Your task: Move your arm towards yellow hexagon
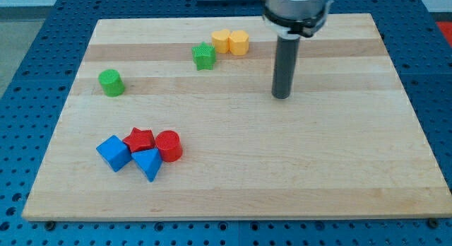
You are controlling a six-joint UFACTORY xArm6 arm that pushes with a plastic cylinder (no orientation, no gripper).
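Observation:
Two yellow blocks sit side by side near the view's top centre: a yellow hexagon (239, 42) on the right and a yellow block (222, 41) touching it on the left. A green star (204, 56) lies just left and below them. My tip (282, 96) rests on the board, to the right of and below the yellow hexagon, apart from every block.
A green cylinder (111, 83) stands at the view's left. At the lower left, a blue cube (113, 153), a red star (140, 141), a red cylinder (168, 145) and a blue triangle (147, 163) are clustered. The wooden board (318, 168) lies on a blue perforated table.

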